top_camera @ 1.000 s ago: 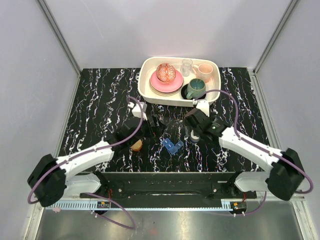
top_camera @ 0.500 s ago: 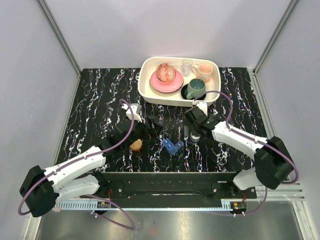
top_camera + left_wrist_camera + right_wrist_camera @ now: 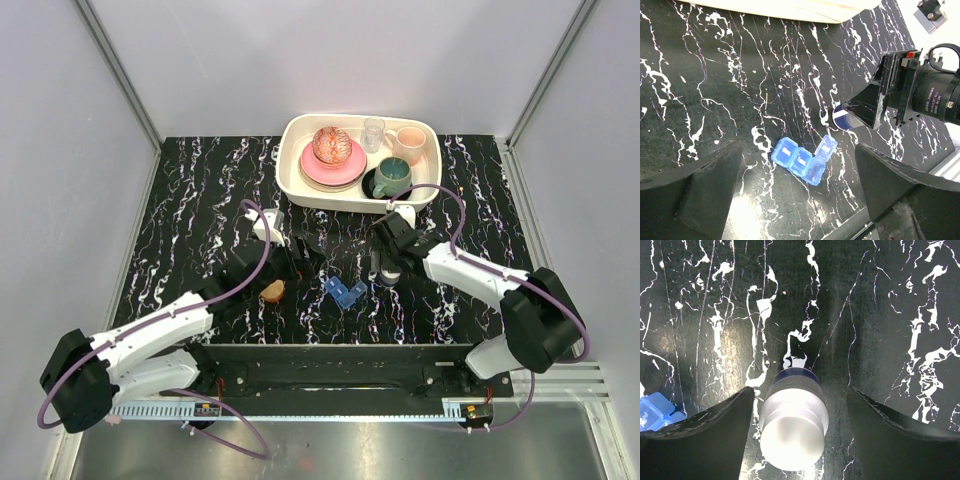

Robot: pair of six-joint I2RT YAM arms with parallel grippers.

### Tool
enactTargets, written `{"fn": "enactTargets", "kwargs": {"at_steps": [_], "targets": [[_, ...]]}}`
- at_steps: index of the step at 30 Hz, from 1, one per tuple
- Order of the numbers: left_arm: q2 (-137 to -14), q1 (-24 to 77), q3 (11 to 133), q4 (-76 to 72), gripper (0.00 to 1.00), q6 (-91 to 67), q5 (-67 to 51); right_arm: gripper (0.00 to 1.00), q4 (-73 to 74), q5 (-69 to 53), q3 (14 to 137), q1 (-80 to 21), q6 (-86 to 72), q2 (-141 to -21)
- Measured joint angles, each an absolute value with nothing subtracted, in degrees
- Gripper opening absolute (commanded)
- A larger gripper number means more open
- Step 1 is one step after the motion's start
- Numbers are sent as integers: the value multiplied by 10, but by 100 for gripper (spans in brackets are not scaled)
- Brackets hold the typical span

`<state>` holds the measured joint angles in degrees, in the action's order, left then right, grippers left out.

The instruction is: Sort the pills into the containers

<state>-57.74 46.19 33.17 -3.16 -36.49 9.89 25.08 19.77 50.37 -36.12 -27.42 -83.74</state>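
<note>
- Table [image 3: 200, 200]: I see a black surface with white veining; everything named below sits on it.
- Orange cup [image 3: 272, 291]: small and round, it is near the front edge, just beside the left forearm and well to the left of the blue pill box. From overhead I cannot tell whether it is upright or tipped.
- Left gripper [image 3: 800, 149]: released. Its fingers [image 3: 695, 200] are spread wide and grasp nothing. It hangs above the table, and its wrist camera looks down on the pill box.
- Blue pill box [image 3: 804, 160]: a translucent strip of compartments lying flat between the two grippers. Two lids are closed and carry day labels. The end lid nearest the bottle stands open. I cannot make out any contents.
- Cream tub [image 3: 290, 175]: at the far edge of the table, it holds pink plates [image 3: 330, 168] with a patterned bowl [image 3: 332, 144] on top, a clear glass [image 3: 374, 132], a pink cup [image 3: 408, 142] and a teal mug [image 3: 391, 176].
- White bottle [image 3: 794, 425]: its pale capped end faces the right wrist camera and a dark blue band shows at the far end. It lies just right of the pill box, apart from it.
- Right gripper [image 3: 800, 390]: released, straddling the bottle. One finger lies just beside the bottle, and a clear gap shows at the other.
</note>
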Motion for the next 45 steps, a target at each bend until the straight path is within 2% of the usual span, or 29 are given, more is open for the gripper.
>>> {"fn": "enactTargets", "kwargs": {"at_steps": [5, 9, 11, 15, 18, 19, 23, 29, 33, 39, 45], "targets": [[-583, 462, 332, -32, 99, -365, 99, 78, 246, 195, 499, -357, -273, -844], [-583, 462, 331, -32, 99, -365, 98, 85, 246, 189, 497, -354, -272, -847], [-583, 462, 331, -32, 99, -365, 97, 86, 245, 182, 496, -354, -270, -849], [-583, 462, 331, -32, 99, -365, 97, 75, 243, 165, 494, -354, -265, -850], [-583, 462, 331, -32, 99, -365, 97, 53, 243, 154, 493, -354, -260, -850], [-583, 462, 331, -32, 99, -365, 97, 29, 243, 152, 493, -354, -257, -850], [-583, 462, 331, -32, 97, -365, 96, 1, 244, 142, 492, -353, -251, -847], [-575, 464, 324, -41, 96, -349, 88, 0, 288, 139, 496, -353, -243, -794], [-515, 476, 286, -68, 96, -306, 70, 0, 328, 97, 537, -352, -226, -716], [-431, 527, 270, -126, 97, -206, 14, 0, 348, -92, 628, -351, -210, -669], [-435, 578, 274, -147, 98, -126, -26, 0, 367, -251, 637, -351, -216, -667]]}}
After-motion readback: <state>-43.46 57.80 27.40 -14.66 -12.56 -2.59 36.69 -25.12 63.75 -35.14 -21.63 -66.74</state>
